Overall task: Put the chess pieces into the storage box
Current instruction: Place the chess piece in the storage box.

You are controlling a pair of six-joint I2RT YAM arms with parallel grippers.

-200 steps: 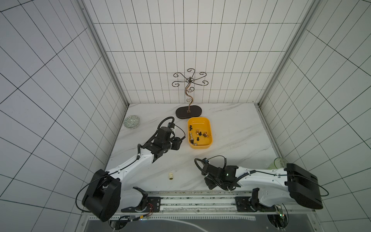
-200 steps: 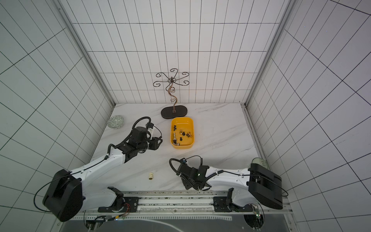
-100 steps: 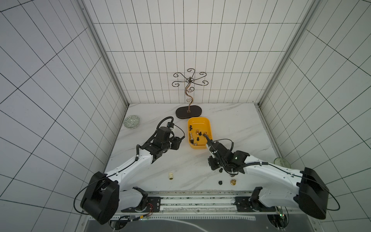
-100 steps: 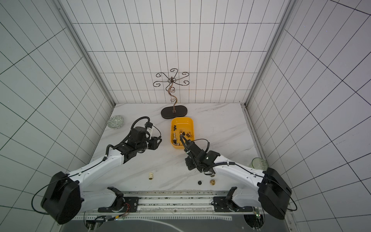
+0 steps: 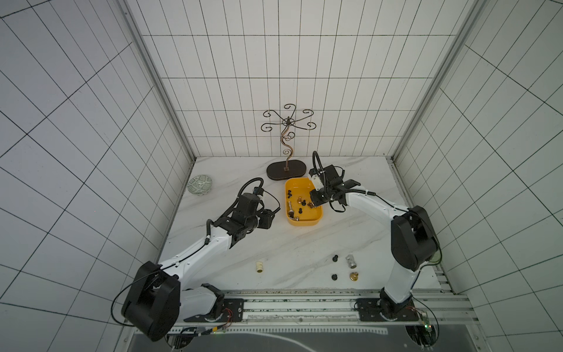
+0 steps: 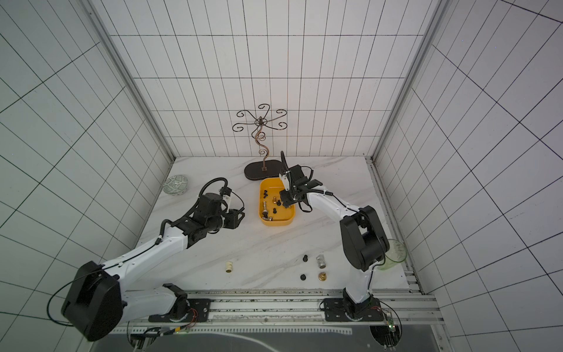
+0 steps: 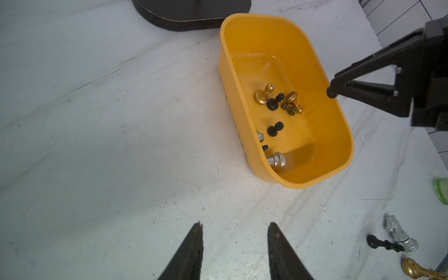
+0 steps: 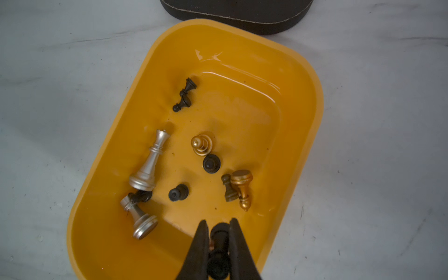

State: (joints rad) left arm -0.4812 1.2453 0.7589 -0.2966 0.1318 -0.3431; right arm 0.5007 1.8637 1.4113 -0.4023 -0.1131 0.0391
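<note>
Right fingers (image 8: 201, 242): clenched on a black pawn (image 8: 219, 238), over the box (image 8: 254, 116), close to its rim.
Left fingers (image 7: 191, 252): parted, empty, over bare bench (image 7: 121, 145) beside the box.
Advice: we judge it best to move inward, lower, then release gently.
Outstanding: five pieces (image 5: 351, 261) on the front bench.
Change: a second ago the right arm (image 5: 365, 204) worked the front bench; left arm (image 5: 195, 253) unmoved.
</note>
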